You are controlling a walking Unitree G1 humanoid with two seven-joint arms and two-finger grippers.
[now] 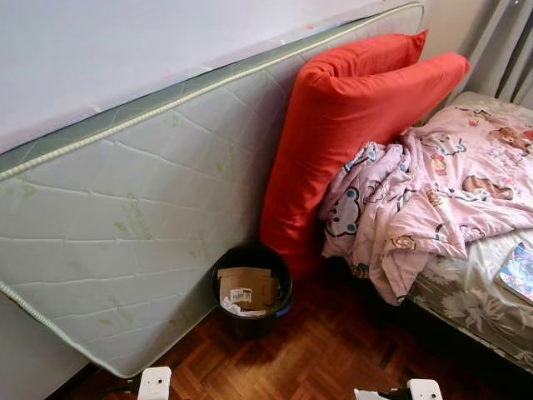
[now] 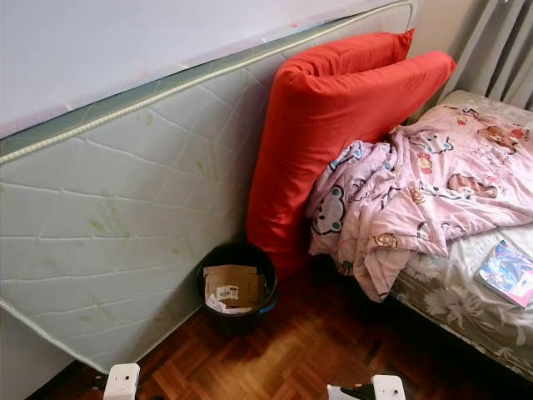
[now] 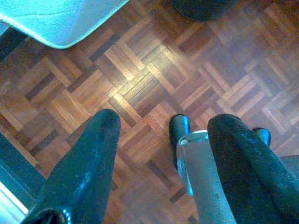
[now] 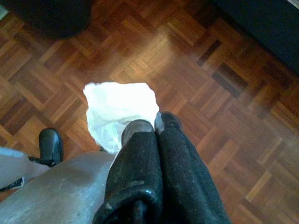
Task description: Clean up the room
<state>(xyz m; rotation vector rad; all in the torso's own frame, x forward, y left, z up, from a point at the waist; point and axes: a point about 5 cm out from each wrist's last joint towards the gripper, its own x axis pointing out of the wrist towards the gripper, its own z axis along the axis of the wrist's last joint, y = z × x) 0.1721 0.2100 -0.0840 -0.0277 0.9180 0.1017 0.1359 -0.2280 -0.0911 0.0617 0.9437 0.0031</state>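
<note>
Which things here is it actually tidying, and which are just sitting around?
Part of the job:
- white crumpled paper, pinched in the right hand
- black bin holding cardboard

Just lying about:
- mattress
- red pillows
- pink blanket
- book

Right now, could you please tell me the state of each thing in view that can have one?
Left gripper: open, holding nothing, over the parquet.
Right gripper: shut on white crumpled paper.
Black bin: upright on the floor, holding cardboard and paper.
Mattress: on edge, leaning on the wall.
Red cushions: propped upright beside the mattress.
Pink blanket: rumpled, spilling over the bed's edge.
</note>
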